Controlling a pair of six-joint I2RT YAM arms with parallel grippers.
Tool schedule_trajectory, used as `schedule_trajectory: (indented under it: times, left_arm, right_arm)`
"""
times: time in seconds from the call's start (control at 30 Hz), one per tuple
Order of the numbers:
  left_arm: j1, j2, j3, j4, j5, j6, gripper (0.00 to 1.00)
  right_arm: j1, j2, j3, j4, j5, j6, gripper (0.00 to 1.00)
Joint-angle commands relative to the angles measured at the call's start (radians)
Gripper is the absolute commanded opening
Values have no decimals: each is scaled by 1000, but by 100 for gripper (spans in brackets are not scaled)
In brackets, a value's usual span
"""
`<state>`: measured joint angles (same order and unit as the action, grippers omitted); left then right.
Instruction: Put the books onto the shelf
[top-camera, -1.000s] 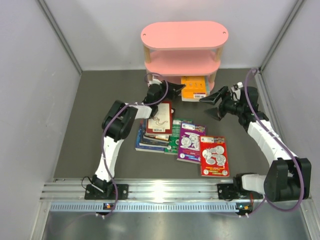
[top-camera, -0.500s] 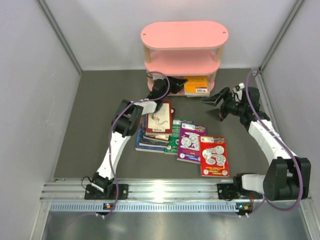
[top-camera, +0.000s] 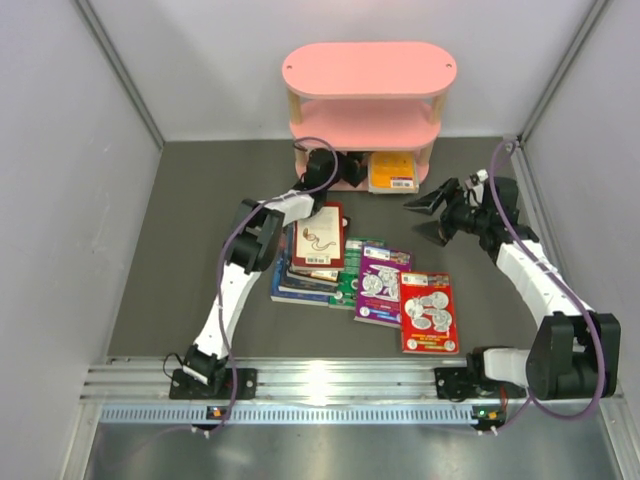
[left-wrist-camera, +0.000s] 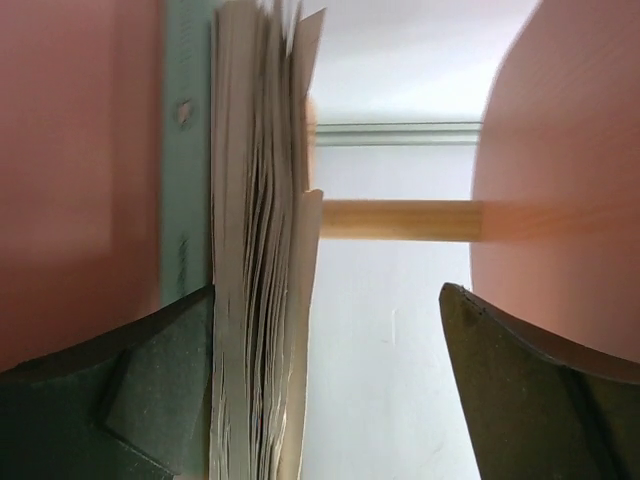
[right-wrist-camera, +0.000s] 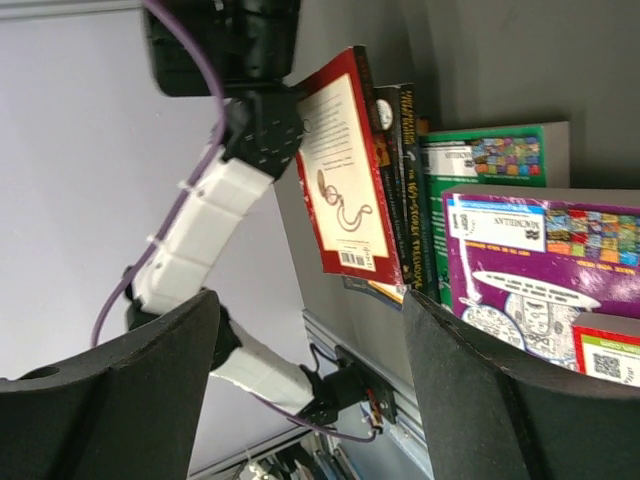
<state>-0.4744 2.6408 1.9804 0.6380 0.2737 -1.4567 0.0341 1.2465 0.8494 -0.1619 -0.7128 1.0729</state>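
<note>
The orange book (top-camera: 391, 171) lies on the shelf's (top-camera: 368, 70) bottom board. The left tool (left-wrist-camera: 325, 300) is released beside its pages, and the right tool (top-camera: 410, 218) gapes empty right of the shelf. Next, back out cleanly, then take from the pile (top-camera: 318, 240) before the shelf.

I am reading no wording anywhere. The red book (right-wrist-camera: 340, 170), the green book (right-wrist-camera: 490, 160) and the purple book (right-wrist-camera: 540, 265) are showing printed titles and white barcode stickers (right-wrist-camera: 478, 228), all too small to make out.
</note>
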Motion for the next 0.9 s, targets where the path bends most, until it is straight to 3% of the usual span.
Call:
schedule_trajectory:
  times: [0.0,0.07,0.23,0.5,0.87]
  left_arm:
    - [-1,-160,-92,-233,-2,186,99]
    - [-3,-233,-159,-309,-39,237,99]
    - [0,-347,-299,-313,-99,317,99]
    - [6,-433,-373,-308,-60,340,99]
    - [14,-628,-635,-273,22,406,99]
  right_arm:
    - [-13,-12,-19,16,-7,-14,73]
    - [-13,-19,-27,19,-7,-14,73]
    - [-3,-33,-35,21,-4,-18,73]
    - [21,-38,-21,28,12,-22,73]
    - [56,-9,4,44,41,-42,73]
